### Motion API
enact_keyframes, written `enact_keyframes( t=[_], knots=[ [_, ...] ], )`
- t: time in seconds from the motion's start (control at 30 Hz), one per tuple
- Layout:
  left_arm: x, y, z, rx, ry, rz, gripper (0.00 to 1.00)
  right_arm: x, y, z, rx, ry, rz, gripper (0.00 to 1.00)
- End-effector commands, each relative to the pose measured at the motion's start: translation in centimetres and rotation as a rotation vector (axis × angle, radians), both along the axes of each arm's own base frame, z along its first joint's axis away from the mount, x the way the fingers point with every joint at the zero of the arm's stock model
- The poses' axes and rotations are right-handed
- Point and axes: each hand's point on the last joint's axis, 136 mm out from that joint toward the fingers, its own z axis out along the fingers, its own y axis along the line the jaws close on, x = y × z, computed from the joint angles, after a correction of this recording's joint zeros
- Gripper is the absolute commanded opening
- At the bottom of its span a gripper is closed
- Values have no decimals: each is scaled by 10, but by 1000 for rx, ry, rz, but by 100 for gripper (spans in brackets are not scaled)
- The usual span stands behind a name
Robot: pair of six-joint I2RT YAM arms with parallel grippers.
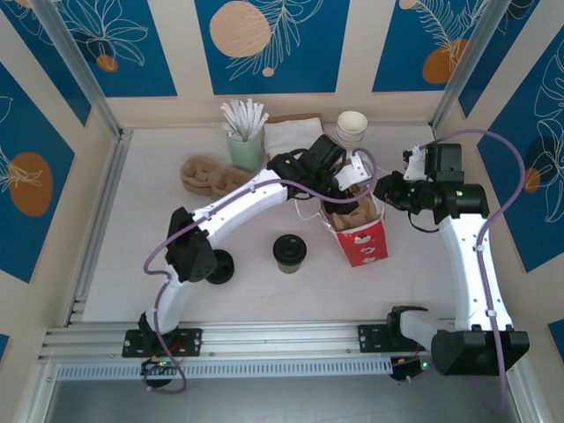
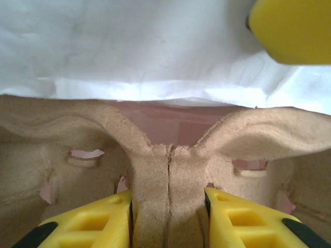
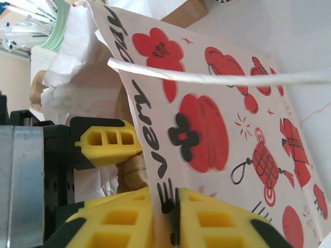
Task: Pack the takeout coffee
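The left gripper [image 2: 168,219] squeezes the middle ridge of a brown cup carrier [image 2: 170,165] that sits inside the bag [image 1: 366,242]. The right gripper [image 3: 165,206] is closing on the bag's wall. The takeout coffee [image 1: 288,256] stands alone on the tabletop [image 1: 335,291], left of the bag and nearer the arms. It looks light, but its paper sides are soft and could squash. A gentle hold around the sides, just under the black lid [image 1: 287,248], seems best, keeping it upright so nothing spills.
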Motion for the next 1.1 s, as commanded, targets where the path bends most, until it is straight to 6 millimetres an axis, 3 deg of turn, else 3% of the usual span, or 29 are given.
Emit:
enact_keyframes(
  t=[0.0,0.63,1.07],
  knots=[
    [-8,-11,5,-34,-17,-91,35,-2,-5,-10,-52,24,-8,15],
    [-8,-27,-24,-1,21,-108,35,-18,-39,-7,-449,45,-75,6],
    [-16,-37,-41,31,29,-128,35,-16,-44,-6,-466,44,-109,5]
  ],
)
